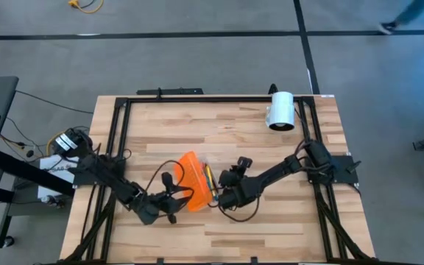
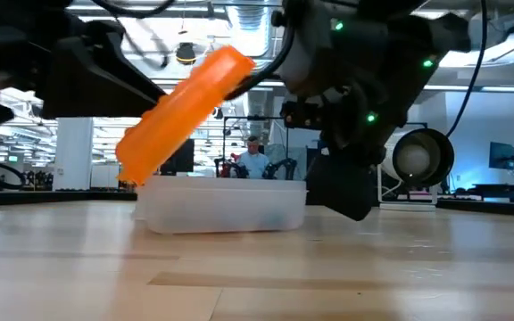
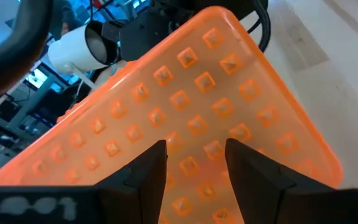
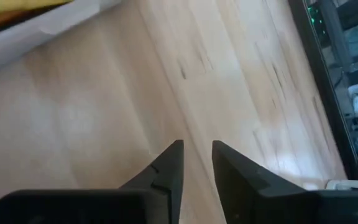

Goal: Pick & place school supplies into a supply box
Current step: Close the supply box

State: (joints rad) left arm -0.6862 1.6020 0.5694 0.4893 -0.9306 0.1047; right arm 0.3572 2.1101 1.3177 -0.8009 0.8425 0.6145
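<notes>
The supply box (image 2: 226,205), clear-walled, stands on its base at the table's middle. Its studded orange lid (image 2: 181,111) slants up over it, low edge toward the table's left, free edge high. School supplies, yellow and blue pens (image 1: 209,177), show inside beside the lid. My left gripper (image 1: 179,196) is open at the lid's outer face, on the box's near left. My right gripper (image 1: 219,197) is open by a narrow gap with nothing between its fingers (image 4: 196,152), just off the box's near right side, over bare wood. My left gripper has its two open fingertips (image 3: 148,171) at the lid's studded outer face (image 3: 194,134), near the middle of that face. It comes from the table's left, tipped slightly down. The fingers hide the touching spot. The lid stands tilted over the box.
A white cylinder (image 1: 280,110) lies at the far right of the table. Black frame rails (image 1: 116,147) run along the table's sides. Bare wood lies near and right of the box (image 4: 241,81). People (image 2: 255,162) show in the room beyond.
</notes>
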